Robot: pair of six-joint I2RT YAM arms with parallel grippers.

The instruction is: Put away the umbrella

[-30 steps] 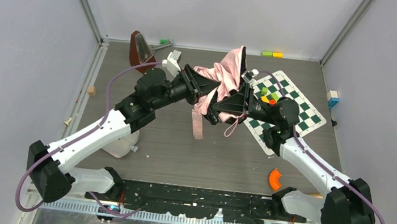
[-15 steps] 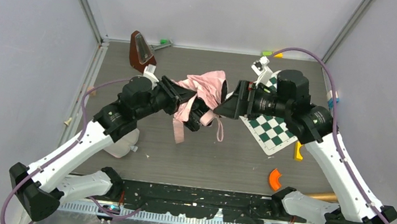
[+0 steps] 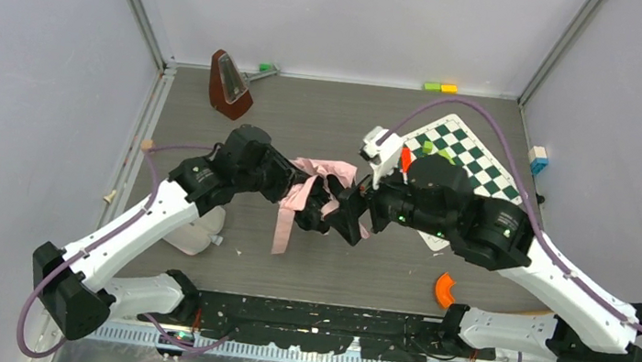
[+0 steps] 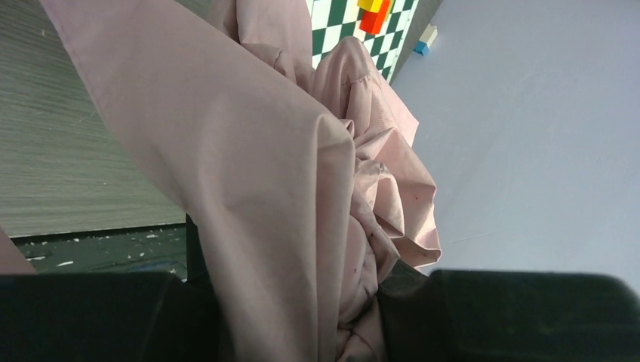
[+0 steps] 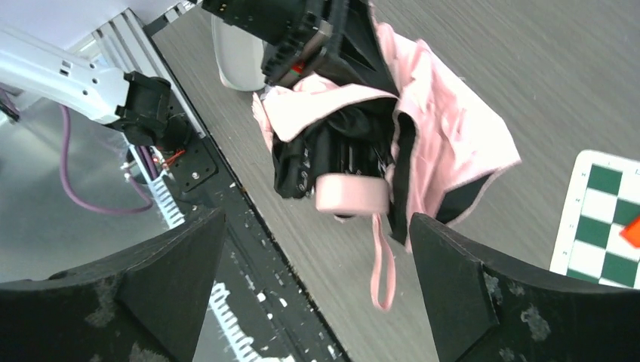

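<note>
The umbrella [image 3: 322, 181] hangs folded and bunched above the middle of the table, pale pink fabric outside, black inside. My left gripper [image 3: 300, 195] is shut on its canopy; in the left wrist view pink cloth [image 4: 302, 188] fills the frame and runs down between the dark jaws of that gripper [image 4: 317, 320]. The right wrist view shows the pink handle [image 5: 352, 194] pointing at the camera, its strap [image 5: 383, 271] dangling. My right gripper [image 5: 317, 286] is wide open just short of the handle, touching nothing, and sits right of the umbrella [image 3: 352, 219].
A green-and-white chessboard [image 3: 476, 168] with small coloured blocks lies at the right rear. A brown metronome [image 3: 228, 85] stands at the back left. An orange curved piece [image 3: 444, 290] lies front right. A white object [image 3: 196, 230] sits under the left arm.
My right gripper let go of the umbrella, opened wide, swung up and came back down facing the handle. The left arm carried the umbrella lower and toward the front.
</note>
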